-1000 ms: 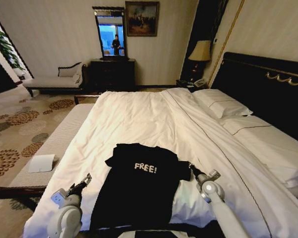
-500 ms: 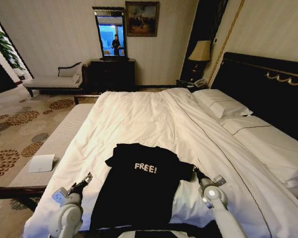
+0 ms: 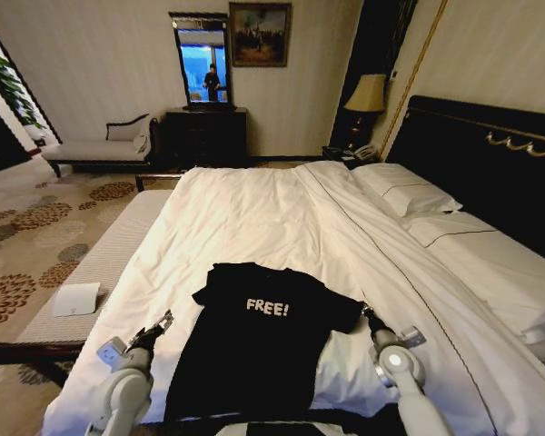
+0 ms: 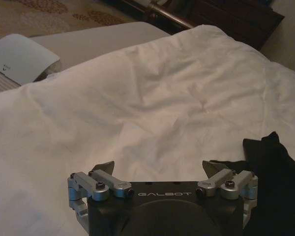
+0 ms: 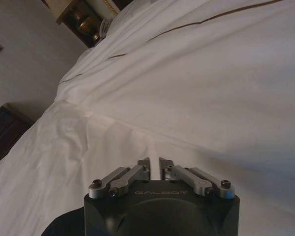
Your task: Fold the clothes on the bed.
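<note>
Striped pale walls stand behind a big bed (image 3: 282,209) with soft white covers that show small wrinkles. Its headboard (image 3: 490,154) is dark, smooth wood with a curly gold handle shape on it. Two flat white pillows (image 3: 404,191) lie by the headboard. A lamp (image 3: 367,95) with a cream shade glows in the corner, and a tall mirror (image 3: 203,59) hangs over a dark dresser (image 3: 206,136).

One black T-shirt (image 3: 259,341) lies flat on the white cover, between the two claws. It is soft and floppy, with short sleeves spread out to each side and white "FREE!" letters across the chest. Its cloth looks mostly smooth.

The left claw (image 3: 156,329) is made of grey metal and black parts. It sits low over the cover, just beside the shirt's left edge. In the left wrist view its fingers (image 4: 102,168) are spread wide apart and hold nothing.

The right claw (image 3: 367,313) is right at the tip of the shirt's right sleeve. In the right wrist view its fingers (image 5: 144,163) are almost pressed together, with just a thin gap. I cannot tell if cloth is pinched between them.

A white sheet of paper (image 3: 75,299) lies on the grey bench, off past the left claw.
</note>
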### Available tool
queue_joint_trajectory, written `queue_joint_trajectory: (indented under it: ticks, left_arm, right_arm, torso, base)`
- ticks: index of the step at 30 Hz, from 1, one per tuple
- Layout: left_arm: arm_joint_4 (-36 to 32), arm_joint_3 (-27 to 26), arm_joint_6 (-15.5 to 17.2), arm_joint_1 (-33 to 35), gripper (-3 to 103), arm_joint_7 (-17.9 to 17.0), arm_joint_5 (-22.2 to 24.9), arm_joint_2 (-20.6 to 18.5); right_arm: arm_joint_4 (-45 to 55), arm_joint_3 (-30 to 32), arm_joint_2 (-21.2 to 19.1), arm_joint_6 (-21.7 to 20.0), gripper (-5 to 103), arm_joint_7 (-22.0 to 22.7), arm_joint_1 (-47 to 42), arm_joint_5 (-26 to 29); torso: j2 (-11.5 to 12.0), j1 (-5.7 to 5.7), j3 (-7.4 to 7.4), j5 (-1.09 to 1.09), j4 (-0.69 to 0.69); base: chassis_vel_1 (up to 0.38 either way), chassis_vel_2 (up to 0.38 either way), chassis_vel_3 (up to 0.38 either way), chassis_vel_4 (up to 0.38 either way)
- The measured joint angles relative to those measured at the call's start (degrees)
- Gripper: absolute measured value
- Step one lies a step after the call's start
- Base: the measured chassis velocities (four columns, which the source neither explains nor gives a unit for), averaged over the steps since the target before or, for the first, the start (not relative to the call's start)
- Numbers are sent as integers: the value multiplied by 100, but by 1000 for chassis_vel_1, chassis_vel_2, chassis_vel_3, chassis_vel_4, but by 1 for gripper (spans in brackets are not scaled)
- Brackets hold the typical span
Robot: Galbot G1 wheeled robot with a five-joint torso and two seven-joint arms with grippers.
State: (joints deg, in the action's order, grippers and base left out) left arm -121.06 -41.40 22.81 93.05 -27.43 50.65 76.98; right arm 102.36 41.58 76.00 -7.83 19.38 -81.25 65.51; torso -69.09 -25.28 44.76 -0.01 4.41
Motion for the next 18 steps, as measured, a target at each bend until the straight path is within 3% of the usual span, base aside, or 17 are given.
queue_joint_trajectory:
  ticks: [7, 8, 11, 14, 17, 18]
  left_arm:
    - [136, 170, -10, -137, 100, 18, -6, 104]
    - [136, 170, -10, -137, 100, 18, -6, 104]
    - [220, 201, -32, -168, 100, 40, -12, 148]
    - [251, 200, -47, -151, 100, 59, -28, 150]
    - [269, 178, -64, -104, 100, 71, -68, 140]
    - [269, 169, -67, -90, 100, 73, -85, 133]
  right_arm:
    - [135, 225, 95, 27, 36, 50, -212, -36]
    - [135, 225, 95, 27, 36, 50, -212, -36]
    - [269, 251, 113, 28, 52, 2, -412, -50]
    - [270, 170, 72, 28, 58, -37, -396, -65]
    - [301, -96, -38, 28, 74, -77, -271, -26]
    - [303, -208, -70, 22, 74, -79, -211, -1]
  torso:
    - [0, 0, 0, 1, 1]
    - [0, 0, 0, 1, 1]
    - [0, 0, 0, 0, 2]
    - [0, 0, 0, 1, 1]
    - [0, 0, 0, 1, 0]
    - [0, 0, 0, 1, 0]
  base:
    - [0, 0, 0, 0]
    - [0, 0, 0, 0]
    - [0, 0, 0, 0]
    - [0, 0, 0, 0]
    - [0, 0, 0, 0]
    - [0, 0, 0, 0]
